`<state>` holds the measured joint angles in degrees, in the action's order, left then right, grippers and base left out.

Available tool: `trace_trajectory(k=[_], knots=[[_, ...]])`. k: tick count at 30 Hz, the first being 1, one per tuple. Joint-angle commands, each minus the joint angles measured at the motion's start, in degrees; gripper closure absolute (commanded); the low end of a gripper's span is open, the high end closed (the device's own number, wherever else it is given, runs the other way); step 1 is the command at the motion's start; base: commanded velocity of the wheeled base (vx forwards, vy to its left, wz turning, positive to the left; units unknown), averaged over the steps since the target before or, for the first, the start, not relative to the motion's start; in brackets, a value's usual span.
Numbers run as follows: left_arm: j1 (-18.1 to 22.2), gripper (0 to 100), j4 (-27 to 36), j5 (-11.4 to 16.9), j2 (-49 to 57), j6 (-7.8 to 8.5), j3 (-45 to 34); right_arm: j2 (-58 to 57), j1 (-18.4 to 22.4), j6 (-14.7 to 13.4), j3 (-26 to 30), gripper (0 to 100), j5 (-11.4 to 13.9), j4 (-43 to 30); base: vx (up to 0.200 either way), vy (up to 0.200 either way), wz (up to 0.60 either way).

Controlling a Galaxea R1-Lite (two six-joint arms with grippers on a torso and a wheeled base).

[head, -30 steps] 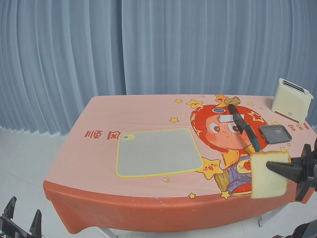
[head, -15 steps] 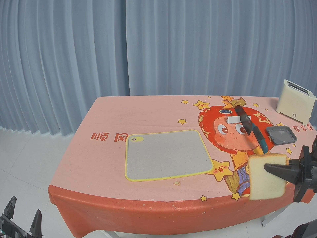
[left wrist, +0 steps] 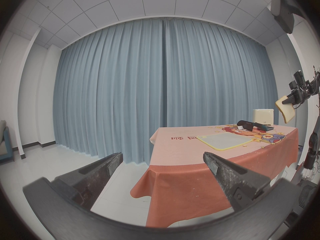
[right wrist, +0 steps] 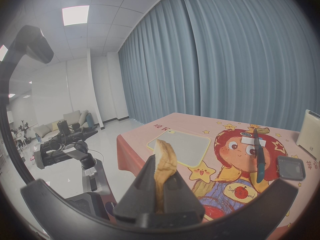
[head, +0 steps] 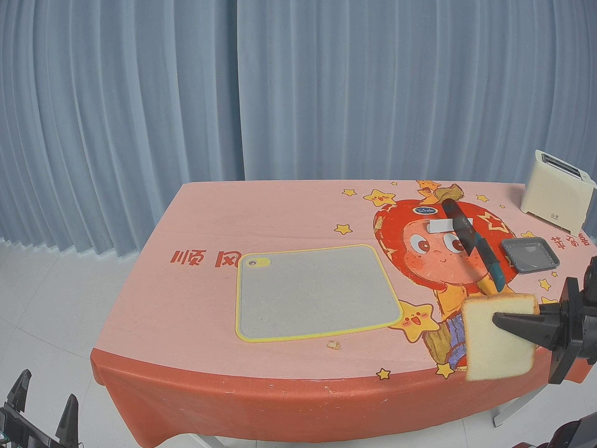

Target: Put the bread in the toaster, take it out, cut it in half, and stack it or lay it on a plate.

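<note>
Bread slice (head: 494, 346) | clamped upright in right pincer (head: 505, 323), likely for toaster (head: 555, 193) slot | left pincer (head: 47, 390) wide, empty

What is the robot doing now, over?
Right tool shut on pale square bread slice, by near right corner of pink table. Left tool open, low. Teal-handled black knife and grey tray lie before cream toaster.

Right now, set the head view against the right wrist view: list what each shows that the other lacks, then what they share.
Head view adds: the broad face of the bread, and a crumb by the near edge of the cutting board. Right wrist view adds: the bread edge-on, pinched in the right gripper, and a sofa in the room behind. Both share: cutting board, knife, grey tray, toaster.
</note>
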<state>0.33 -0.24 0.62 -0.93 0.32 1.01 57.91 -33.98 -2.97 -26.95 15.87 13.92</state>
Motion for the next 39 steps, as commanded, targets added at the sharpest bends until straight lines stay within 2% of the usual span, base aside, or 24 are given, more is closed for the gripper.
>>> trace_trajectory(k=[1,24,28,39], knots=[[0.0,0,0.0,0.0,0.9,0.12,-1.0,0.5,-0.1,0.0,0.1,100,0.0,0.1,0.0,0.0,0.0],[0.0,0,0.0,0.0,0.9,0.12,-1.0,2.5,-2.9,-1.8,0.8,100,0.2,0.1,0.0,0.0,0.0],[0.0,0,0.0,0.1,0.9,0.03,-1.0,3.0,-3.8,-4.8,0.4,100,0.2,0.2,0.0,0.0,0.0],[0.0,0,0.0,0.1,0.9,-0.05,-1.0,6.3,-7.0,-16.2,-1.8,100,0.4,0.5,0.0,0.0,0.0]])
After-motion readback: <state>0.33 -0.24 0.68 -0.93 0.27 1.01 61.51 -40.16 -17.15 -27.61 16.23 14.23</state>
